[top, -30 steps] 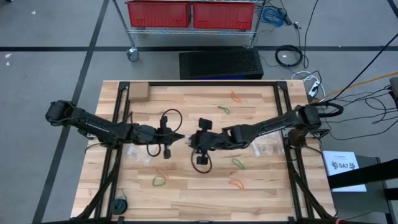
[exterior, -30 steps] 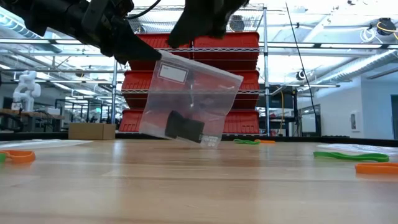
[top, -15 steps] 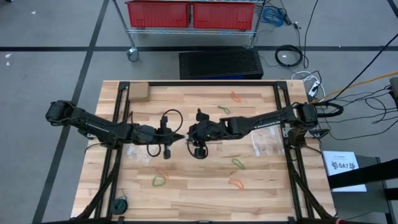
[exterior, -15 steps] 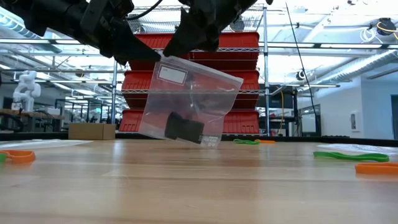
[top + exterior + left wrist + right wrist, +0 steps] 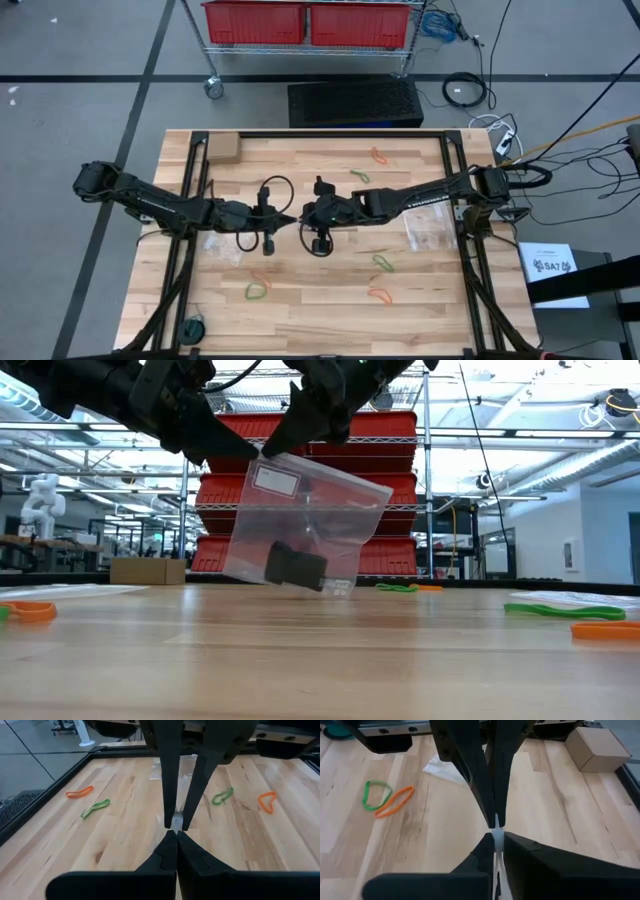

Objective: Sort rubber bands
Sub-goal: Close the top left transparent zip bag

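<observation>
A clear zip bag (image 5: 305, 525) with a white label and a dark clump (image 5: 295, 565) inside hangs over the table's middle. My left gripper (image 5: 292, 218) and my right gripper (image 5: 306, 213) meet tip to tip at the bag's top, both shut on it. Green and orange rubber bands lie loose on the wood: an orange one (image 5: 380, 156) and a green one (image 5: 360, 176) at the far side, a green one (image 5: 383, 263) and an orange one (image 5: 378, 294) at the near right, and a pair (image 5: 258, 287) at the near left. My left gripper pinches the bag's top edge at its upper corner (image 5: 258, 457) between its two fingers, coming from the table's left and slanting down. The bag hangs tilted below the fingers. My right gripper pinches the same top edge right beside the left fingers (image 5: 496, 827), coming from the table's right and slanting down. Only a sliver of clear plastic shows between the tips.
A cardboard box (image 5: 222, 149) stands at the far left corner. Other clear bags lie flat at the right (image 5: 430, 230) and the left (image 5: 222, 245). A black round thing (image 5: 192, 328) sits at the near left. Black frame rails (image 5: 462, 180) run along the table's sides.
My right gripper has moved slightly down and toward the table's far side, beside my left gripper, and has shut on the bag's top edge. The bag has stayed hanging where it was.
</observation>
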Tool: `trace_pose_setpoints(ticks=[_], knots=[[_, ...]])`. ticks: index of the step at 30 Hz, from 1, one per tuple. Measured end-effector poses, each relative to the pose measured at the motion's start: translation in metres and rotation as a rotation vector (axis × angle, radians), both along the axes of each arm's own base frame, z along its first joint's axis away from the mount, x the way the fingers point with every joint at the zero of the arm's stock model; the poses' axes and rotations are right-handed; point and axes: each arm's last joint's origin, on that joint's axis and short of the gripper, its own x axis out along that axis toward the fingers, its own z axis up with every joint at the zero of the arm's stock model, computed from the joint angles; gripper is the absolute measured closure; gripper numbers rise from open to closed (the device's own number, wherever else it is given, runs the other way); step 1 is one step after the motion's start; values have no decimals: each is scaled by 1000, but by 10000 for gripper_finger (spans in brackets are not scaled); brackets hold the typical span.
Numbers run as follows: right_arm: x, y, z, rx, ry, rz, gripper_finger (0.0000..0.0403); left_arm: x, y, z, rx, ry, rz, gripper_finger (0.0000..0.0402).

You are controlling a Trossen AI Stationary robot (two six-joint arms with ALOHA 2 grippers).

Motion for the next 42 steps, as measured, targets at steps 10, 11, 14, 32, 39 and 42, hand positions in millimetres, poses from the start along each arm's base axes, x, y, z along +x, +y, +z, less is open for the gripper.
trace_pose_setpoints(ticks=[10,11,14,32,39,42], knots=[[-7,4,-8,-25,102,-44,399,-2,1,3,7,-13,26,401],[-8,4,-8,-23,109,-47,399,-1,1,3,7,-15,26,401],[-9,7,-9,-24,115,-42,400,-2,1,3,6,-15,27,401],[-6,10,-5,-28,68,-20,401,10,6,-10,-130,-1,2,252],[-6,10,-5,-29,67,-15,401,12,8,-9,-133,-15,11,238],[-5,10,-5,-29,66,-15,401,12,8,-9,-133,-15,12,241]])
